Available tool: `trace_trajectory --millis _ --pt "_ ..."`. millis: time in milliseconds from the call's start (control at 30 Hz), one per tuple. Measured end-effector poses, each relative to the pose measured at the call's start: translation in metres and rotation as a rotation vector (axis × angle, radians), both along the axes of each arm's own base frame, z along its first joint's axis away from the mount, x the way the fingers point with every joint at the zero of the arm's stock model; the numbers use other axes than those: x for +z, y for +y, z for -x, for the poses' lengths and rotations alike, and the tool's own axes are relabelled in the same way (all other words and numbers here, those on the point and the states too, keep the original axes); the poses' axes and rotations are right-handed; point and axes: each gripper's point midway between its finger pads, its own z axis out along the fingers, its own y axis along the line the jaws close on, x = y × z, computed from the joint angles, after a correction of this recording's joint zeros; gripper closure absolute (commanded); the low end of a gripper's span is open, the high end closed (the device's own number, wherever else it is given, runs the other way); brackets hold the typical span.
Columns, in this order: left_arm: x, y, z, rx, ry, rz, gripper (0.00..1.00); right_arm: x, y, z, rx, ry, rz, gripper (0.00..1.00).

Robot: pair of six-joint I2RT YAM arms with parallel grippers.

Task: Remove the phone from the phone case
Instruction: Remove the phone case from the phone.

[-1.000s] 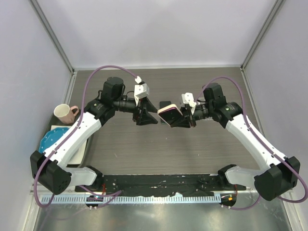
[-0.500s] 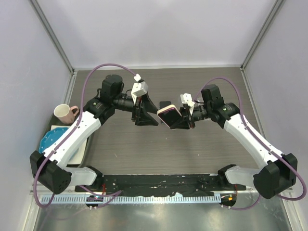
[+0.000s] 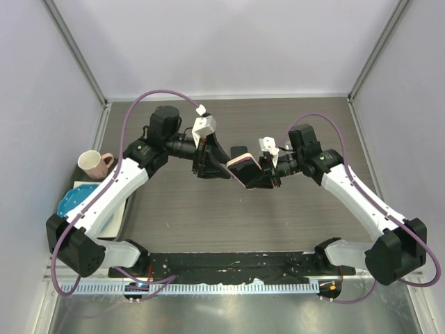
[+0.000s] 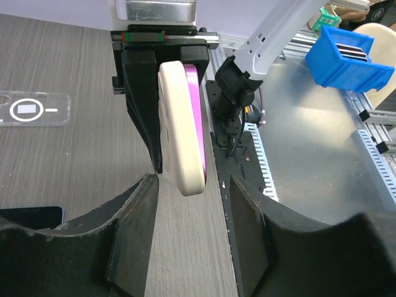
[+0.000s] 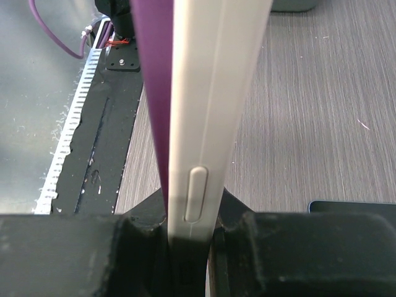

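My right gripper is shut on a cream phone case with a purple phone in it, held on edge above the table's middle. In the right wrist view the case runs up from between the shut fingers of that gripper, the purple phone on its left side. My left gripper is open and empty, just left of the case. In the left wrist view the case and purple phone stand just beyond the open fingers of that gripper, not between them.
A flat black slab lies on the table behind the held case. A clear case lies on the table. A pink cup and a blue plate sit at the left edge. Walls close three sides.
My left gripper has risen slightly, still beside the held case. My right gripper has sunk slightly with the case still in it.
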Motion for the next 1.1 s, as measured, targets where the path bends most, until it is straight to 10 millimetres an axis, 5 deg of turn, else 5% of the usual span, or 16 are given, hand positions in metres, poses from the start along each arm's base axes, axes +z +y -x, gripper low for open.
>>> trace_trajectory --millis 133,167,433,1100 --pt "0.001 0.0 0.005 -0.031 0.013 0.009 0.56 -0.003 0.0 0.001 0.004 -0.004 0.002 0.99" --pt "0.002 0.0 0.007 -0.045 0.019 0.013 0.66 -0.003 0.0 0.001 0.007 -0.009 0.003 0.99" --pt "0.001 -0.002 0.019 -0.123 0.058 0.026 1.0 -0.007 -0.002 0.014 0.073 0.003 0.004 0.99" --pt "0.002 -0.009 0.034 -0.191 0.067 0.034 1.0 -0.01 -0.006 0.022 0.159 -0.024 0.072 0.99"
